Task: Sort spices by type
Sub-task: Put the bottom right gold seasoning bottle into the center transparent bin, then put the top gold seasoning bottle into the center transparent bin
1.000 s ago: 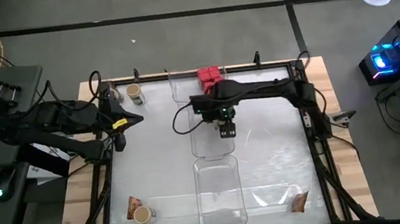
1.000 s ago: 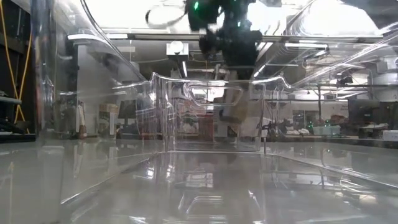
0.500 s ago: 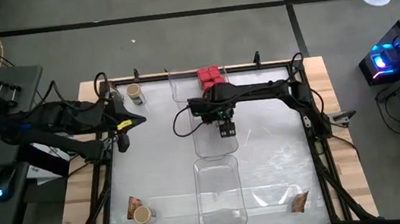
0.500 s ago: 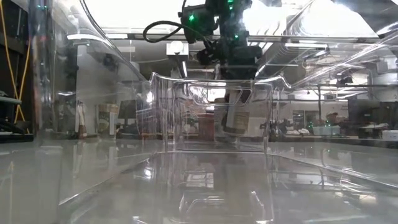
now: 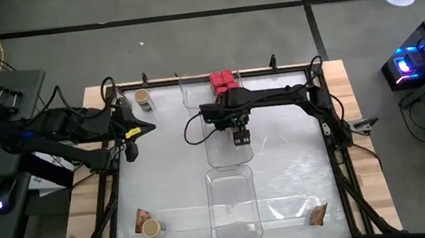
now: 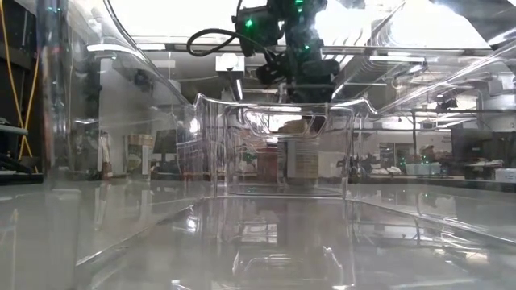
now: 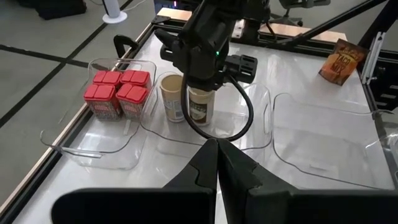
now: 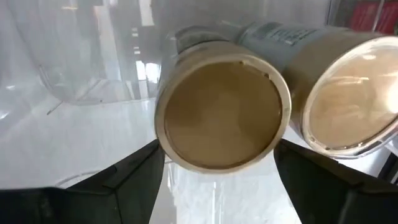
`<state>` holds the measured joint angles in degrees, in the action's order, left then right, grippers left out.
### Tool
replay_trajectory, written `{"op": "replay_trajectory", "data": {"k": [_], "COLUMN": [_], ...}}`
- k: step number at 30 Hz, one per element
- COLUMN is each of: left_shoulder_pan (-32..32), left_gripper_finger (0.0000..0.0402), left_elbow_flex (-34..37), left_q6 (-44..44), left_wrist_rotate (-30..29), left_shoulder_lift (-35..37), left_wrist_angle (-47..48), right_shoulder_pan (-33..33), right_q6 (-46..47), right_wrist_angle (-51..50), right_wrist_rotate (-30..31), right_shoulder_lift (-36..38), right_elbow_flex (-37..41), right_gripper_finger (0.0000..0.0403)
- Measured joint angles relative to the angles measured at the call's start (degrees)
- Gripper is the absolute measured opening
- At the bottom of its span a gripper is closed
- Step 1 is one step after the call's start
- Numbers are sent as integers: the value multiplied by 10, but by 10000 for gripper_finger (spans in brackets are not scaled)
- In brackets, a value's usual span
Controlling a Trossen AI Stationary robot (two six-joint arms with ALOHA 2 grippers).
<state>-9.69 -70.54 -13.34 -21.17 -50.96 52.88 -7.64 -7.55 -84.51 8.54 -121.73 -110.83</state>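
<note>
Two round jars with tan tops stand side by side in the middle clear tray (image 7: pixel 255 134). My right gripper (image 8: pixel 217 149) hangs open right over one jar (image 8: pixel 221 115), a finger on either side of its top, pointing down; I see no touch. The other jar (image 8: pixel 348 106) stands next to it. Several red containers (image 7: pixel 118 93) sit in the far tray (image 5: pixel 193 97). A third jar (image 5: pixel 143 100) stands at the far left. A packet (image 5: pixel 142 220) and a jar (image 5: pixel 153 228) lie near left, and another packet (image 5: pixel 318 216) near right. My left gripper (image 7: pixel 216 155) waits shut at the left edge.
A third clear tray (image 5: pixel 233 210) lies nearest the front edge, in line with the other two. The table has a dark frame (image 5: pixel 337 144) along its sides. Bare tabletop spreads left and right of the row of trays.
My right gripper has come down a little into the middle tray with the jar. The jar hung tilted below the fingers a second ago; it has sunk and now stands upright on the tray's floor beside the other jar.
</note>
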Motion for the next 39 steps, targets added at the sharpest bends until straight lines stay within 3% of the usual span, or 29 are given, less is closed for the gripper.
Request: {"op": "replay_trajectory", "data": {"k": [7,16,21,26,28,35,39], "left_shoulder_pan": [0,0,0,0,0,-9,-5], "left_gripper_finger": [0,0,0,0,0,0,0], "left_elbow_flex": [0,0,0,0,0,0,0], "left_q6": [0,0,0,-1,-10,-39,-55], "left_wrist_rotate": [0,0,0,14,24,36,-22], "left_shoulder_lift": [0,0,0,0,0,0,-3], "left_wrist_angle": [0,0,0,4,6,44,51], "right_shoulder_pan": [0,-11,-7,-6,-6,-7,-6], "right_q6": [-1,15,13,-23,-32,33,72], "right_wrist_angle": [-2,-50,-38,8,47,189,197], "right_wrist_rotate": [4,84,20,-184,-230,-176,-171], "right_shoulder_lift": [0,0,1,2,2,1,1], "right_elbow_flex": [0,-52,-114,-168,-171,-141,-140], "right_gripper_finger": [298,298,298,298,298,298,298]}}
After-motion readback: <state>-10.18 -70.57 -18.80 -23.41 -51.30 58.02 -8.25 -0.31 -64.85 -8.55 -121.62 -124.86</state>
